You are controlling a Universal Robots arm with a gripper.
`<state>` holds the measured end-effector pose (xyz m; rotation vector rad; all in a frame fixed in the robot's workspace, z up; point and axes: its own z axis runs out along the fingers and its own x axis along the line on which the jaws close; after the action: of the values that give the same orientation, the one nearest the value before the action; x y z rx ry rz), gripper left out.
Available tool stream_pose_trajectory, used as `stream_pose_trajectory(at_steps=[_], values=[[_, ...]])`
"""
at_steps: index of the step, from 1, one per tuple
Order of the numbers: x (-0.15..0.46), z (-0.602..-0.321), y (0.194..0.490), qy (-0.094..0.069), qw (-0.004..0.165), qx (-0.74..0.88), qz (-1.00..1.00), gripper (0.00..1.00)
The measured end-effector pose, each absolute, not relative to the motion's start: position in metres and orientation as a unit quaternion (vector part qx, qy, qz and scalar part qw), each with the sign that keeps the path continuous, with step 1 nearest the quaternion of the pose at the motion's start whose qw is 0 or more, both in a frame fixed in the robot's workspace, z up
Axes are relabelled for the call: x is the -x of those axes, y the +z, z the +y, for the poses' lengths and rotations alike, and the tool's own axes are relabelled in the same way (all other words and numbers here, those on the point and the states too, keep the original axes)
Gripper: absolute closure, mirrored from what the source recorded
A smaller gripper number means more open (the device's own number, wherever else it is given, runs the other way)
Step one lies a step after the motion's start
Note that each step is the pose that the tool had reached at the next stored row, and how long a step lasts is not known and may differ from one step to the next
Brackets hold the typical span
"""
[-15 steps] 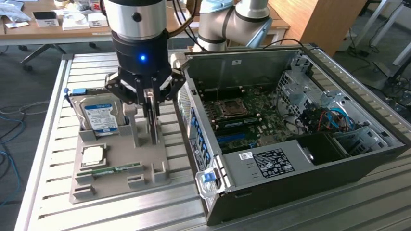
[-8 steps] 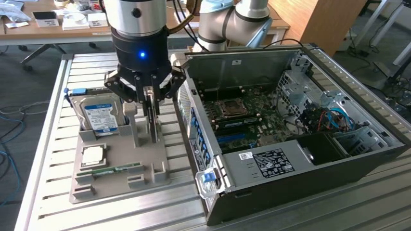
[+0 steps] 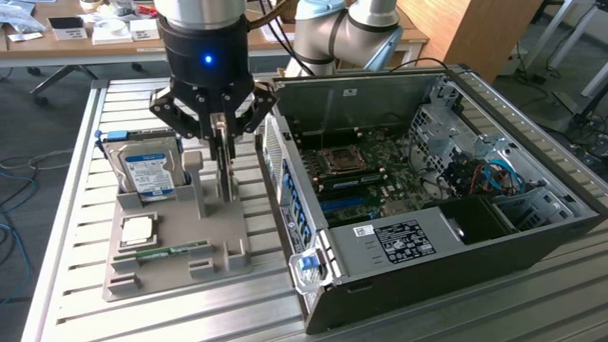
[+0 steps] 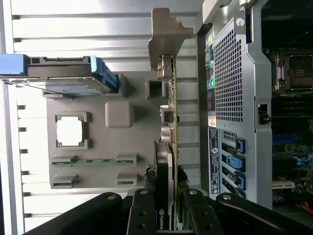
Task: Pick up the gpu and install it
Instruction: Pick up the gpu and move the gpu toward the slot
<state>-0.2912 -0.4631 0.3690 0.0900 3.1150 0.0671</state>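
The gpu (image 3: 226, 178) hangs in my gripper above the grey holder tray (image 3: 171, 269), just to the exterior view's left of the open computer case (image 3: 446, 235). My gripper (image 3: 223, 142) points straight down over it, one finger on each side of the card's upper edge, and it looks shut on the card. In the wrist view the gpu (image 4: 164, 156) runs edge-on, black shroud beside a thin green board, with its metal bracket (image 4: 166, 34) at the far end. The gripper (image 4: 167, 196) fingers press in from both sides.
The tray (image 4: 98, 142) carries a hard drive (image 3: 147, 171) with a blue-white label, a square processor (image 3: 138, 228) and a narrow green memory stick (image 3: 169, 251). The case's motherboard (image 3: 366, 160) lies exposed, with a power supply (image 3: 399, 242) in front. All of it rests on a slatted metal table (image 3: 76, 214).
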Motion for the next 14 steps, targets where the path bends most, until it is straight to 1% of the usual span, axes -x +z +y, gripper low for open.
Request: stream_pose_trajectory(at_steps=[2,14], values=[[0.291,-0.463,0.384,0.022,0.012,-0.029,0.999,0.73],[0.291,-0.463,0.421,0.022,0.012,-0.029,0.999,0.73]])
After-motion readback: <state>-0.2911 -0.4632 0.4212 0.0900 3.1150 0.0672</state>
